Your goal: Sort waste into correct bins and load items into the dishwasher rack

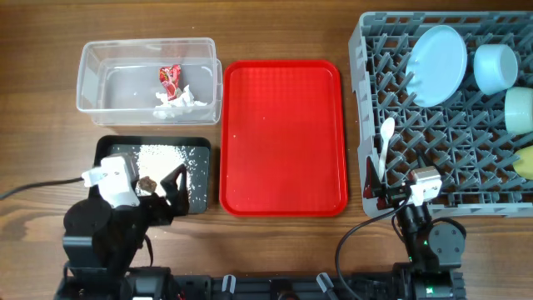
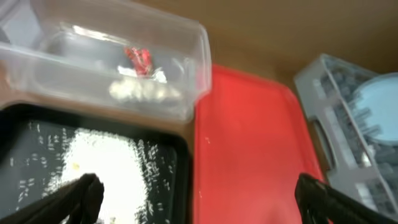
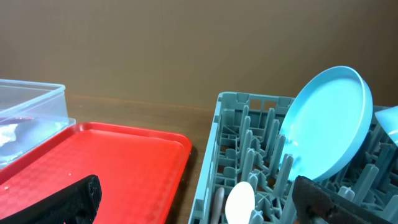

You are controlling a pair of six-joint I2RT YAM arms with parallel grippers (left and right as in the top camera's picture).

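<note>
Rack: big square grey plastic crate at far right, a lattice floor bristling with upright pegs.
Plate: light blue, round, smooth, leaning on its edge among the pegs at the rack's back left.
Bowls: blue bowl sits just beside the plate, with the pale green bowl in front of it along the right side.
Cup: yellow, cut off by the frame at the rack's right edge.
Spoon: white plastic, lying on the lattice near the rack's left wall.
Tub: clear, rectangular, round-cornered, at back left.
Wrapper: red and crumpled, inside the tub.
Tissue: white crumpled wads in the tub, touching the wrapper.
Black tray: shallow rectangle just in front of the tub.
Crumbs: white rice-like grains scattered across the black tray, plus a brown bit.
Red tray: finely textured plastic with rounded corners, between the tub and the rack.
Left gripper: over the black tray's near end, black fingers spread wide, gripping nothing.
Right gripper: at the rack's near left corner, fingers wide apart and holding nothing; the spoon's bowl shows low between them.
</note>
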